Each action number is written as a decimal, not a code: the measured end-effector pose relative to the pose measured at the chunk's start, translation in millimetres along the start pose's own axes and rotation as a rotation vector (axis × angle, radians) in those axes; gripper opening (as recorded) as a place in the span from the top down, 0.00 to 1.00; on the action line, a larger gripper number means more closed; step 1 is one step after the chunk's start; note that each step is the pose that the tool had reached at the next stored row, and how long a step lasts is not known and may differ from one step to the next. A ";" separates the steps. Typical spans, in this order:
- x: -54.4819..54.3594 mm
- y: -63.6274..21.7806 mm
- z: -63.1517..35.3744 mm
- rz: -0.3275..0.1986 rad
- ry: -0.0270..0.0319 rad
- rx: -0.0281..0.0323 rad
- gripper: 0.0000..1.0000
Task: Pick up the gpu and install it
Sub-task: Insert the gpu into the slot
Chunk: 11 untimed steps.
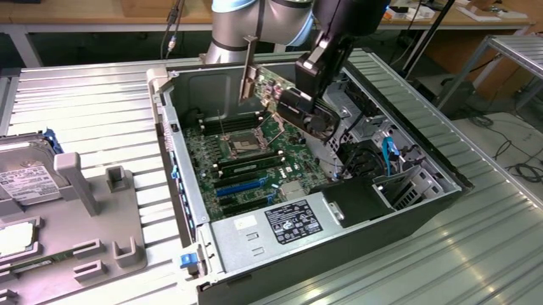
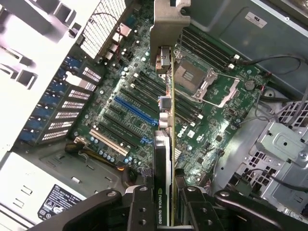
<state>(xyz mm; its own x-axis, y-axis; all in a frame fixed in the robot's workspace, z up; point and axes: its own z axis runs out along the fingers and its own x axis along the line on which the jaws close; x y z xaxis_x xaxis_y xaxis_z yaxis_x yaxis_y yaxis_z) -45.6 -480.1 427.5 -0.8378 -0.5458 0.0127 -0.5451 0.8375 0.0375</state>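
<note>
Ribbed metal covers the desk (image 1: 85, 95), and on it lies the open case (image 1: 424, 136) on its side, with the green motherboard (image 1: 254, 159) facing up. On the exterior view's left a grey tray (image 1: 110, 216) carries a hard drive (image 1: 21, 175) with a white label; its writing is too small to read. The pick-up part of the task is done: the jaws are closed on the gpu (image 2: 166, 96), gripping it by one end with the card on its edge, the silvery bracket (image 2: 168, 24) at the far end. The card hangs above the motherboard, over the area of the long slots and near the blue slot (image 2: 134, 110). It is apart from the board, so I judge that the install part is not yet done; the card must be lined up and pressed in. On the card edge near the jaws I read "NVIDIA QUADRO". The power supply (image 1: 288, 222) has a black label with small marks that I cannot read.
</note>
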 end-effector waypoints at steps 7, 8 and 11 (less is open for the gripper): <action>0.0 0.0 0.0 -0.121 0.0045 0.0016 0.73; 0.0 0.0 0.0 -0.138 0.0051 0.0018 0.73; 0.0 0.0 0.0 -0.177 0.0066 0.0023 0.73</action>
<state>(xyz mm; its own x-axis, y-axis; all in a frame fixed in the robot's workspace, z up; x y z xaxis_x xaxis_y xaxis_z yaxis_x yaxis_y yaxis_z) -45.6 -480.2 427.5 -0.7283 -0.6852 0.0126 -0.6844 0.7281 0.0374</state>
